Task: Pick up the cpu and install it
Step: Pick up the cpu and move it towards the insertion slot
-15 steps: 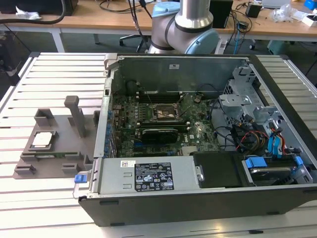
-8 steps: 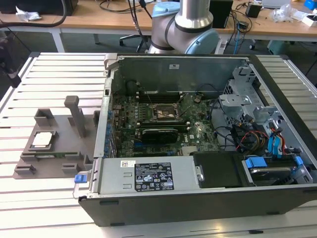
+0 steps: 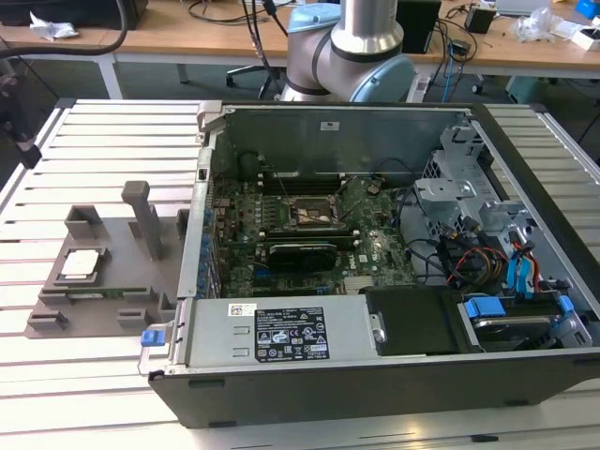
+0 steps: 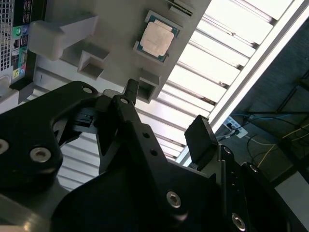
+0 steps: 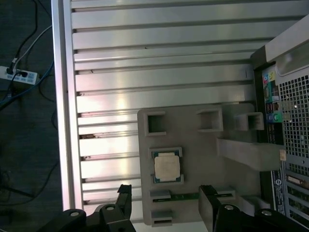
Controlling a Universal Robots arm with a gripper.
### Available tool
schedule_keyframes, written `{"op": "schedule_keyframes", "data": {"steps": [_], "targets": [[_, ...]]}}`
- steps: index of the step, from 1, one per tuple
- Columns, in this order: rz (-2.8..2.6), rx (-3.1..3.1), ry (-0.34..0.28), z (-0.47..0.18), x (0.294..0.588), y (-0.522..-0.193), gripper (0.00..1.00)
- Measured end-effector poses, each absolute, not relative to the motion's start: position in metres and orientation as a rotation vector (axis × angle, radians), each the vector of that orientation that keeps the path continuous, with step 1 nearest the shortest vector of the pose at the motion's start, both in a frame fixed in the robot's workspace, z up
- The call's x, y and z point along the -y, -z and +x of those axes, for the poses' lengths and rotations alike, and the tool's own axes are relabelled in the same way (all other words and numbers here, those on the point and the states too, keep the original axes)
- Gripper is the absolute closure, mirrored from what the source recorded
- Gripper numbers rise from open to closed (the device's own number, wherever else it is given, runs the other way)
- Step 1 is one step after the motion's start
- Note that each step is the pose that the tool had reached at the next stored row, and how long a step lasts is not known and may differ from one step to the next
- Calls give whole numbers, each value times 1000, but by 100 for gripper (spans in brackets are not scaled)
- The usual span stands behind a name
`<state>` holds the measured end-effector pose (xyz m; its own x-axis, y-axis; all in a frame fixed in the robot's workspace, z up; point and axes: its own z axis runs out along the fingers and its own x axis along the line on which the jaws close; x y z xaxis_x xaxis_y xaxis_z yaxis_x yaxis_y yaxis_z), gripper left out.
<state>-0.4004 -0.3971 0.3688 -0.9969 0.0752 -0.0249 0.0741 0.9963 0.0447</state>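
Note:
The cpu (image 3: 80, 265) is a small square chip with a silvery top. It lies flat in a pocket of the grey fixture plate (image 3: 112, 281), on the exterior view's left of the open computer case. In both wrist views the cpu (image 5: 167, 166) (image 4: 157, 37) rests in that pocket. My gripper (image 5: 166, 198) (image 4: 166, 113) hovers above the plate, open, with its black fingers (image 5: 124, 193) spread wide and nothing between them. The dark metal-framed socket (image 3: 314, 214) sits on the motherboard inside the case.
The open case (image 3: 375, 375) lies on a ribbed metal table (image 3: 94, 141). A long black card (image 3: 300, 253) lies beside the socket; drive cages and cables (image 3: 487, 244) fill the exterior view's right. Grey posts (image 3: 145, 220) stand up from the fixture plate. The arm's base (image 3: 352, 47) is behind the case.

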Motion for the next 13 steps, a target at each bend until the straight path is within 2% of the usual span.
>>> {"op": "schedule_keyframes", "data": {"steps": [13], "targets": [[116, -3112, -68, -400, 397, -362, 34]]}}
